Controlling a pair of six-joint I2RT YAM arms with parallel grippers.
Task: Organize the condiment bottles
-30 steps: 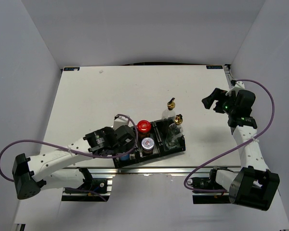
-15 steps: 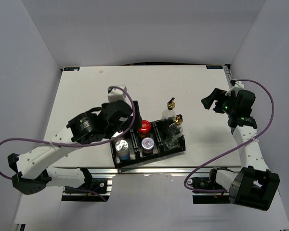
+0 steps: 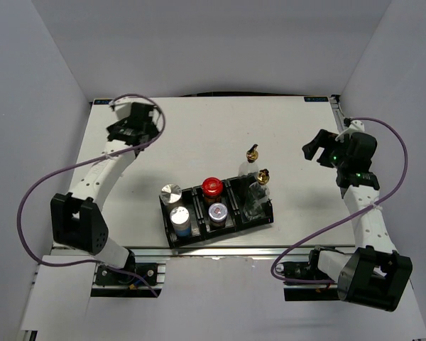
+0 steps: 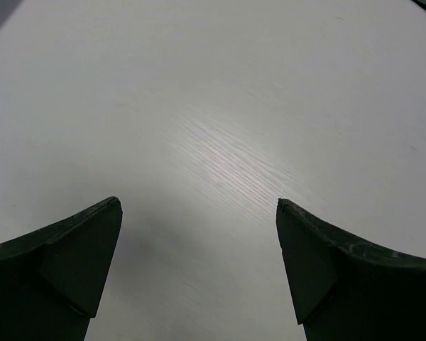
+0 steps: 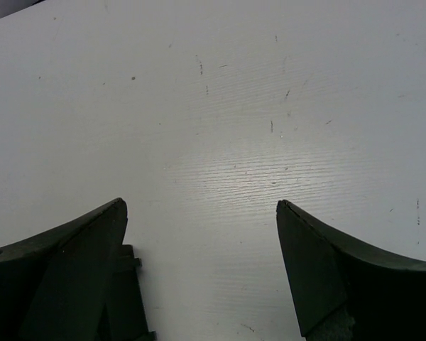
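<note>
This is a robotics laboratory, more exactly a closed test cell. A white worktop [image 3: 199,135] is shut in by plain pale walls [image 3: 213,42] on three sides. One wall rises close beside the left hand [image 3: 131,119], and another stands just to the outer side of the right hand [image 3: 312,148]. Under both hands the wrist views show white laminate, with fine scratches under the right one. Along the near edge, well below the hands, runs an aluminium profile rail [image 3: 220,252] where the two arms [image 3: 362,213] are mounted. Purple cables [image 3: 405,158] hang loose beside the arms, and a green lamp [image 3: 333,158] glows just behind the right hand.
</note>
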